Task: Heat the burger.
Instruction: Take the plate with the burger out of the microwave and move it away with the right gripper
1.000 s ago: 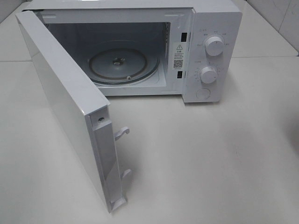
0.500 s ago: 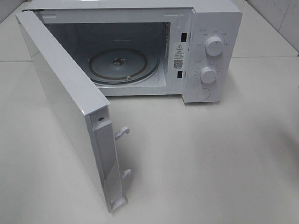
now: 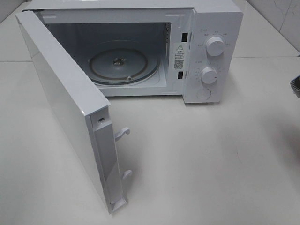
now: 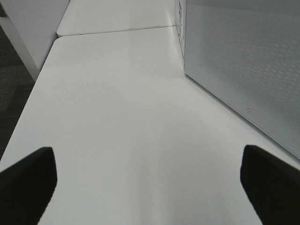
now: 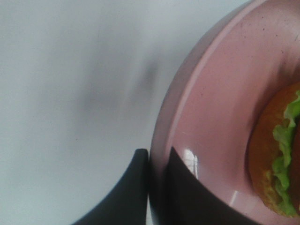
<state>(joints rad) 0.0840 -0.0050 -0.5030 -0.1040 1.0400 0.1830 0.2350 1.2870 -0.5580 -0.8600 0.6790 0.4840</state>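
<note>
Burger sits on pink plate; right gripper pinches the plate rim. Left gripper open, empty, beside microwave door. High view: microwave cavity open, turntable bare. Risk: thin rim pinch, plate tilts, burger slides off.

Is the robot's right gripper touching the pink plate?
Touching. In the right wrist view the right gripper has one dark finger on each side of the pink plate's rim, pinching it, with the burger sitting on the plate.
</note>
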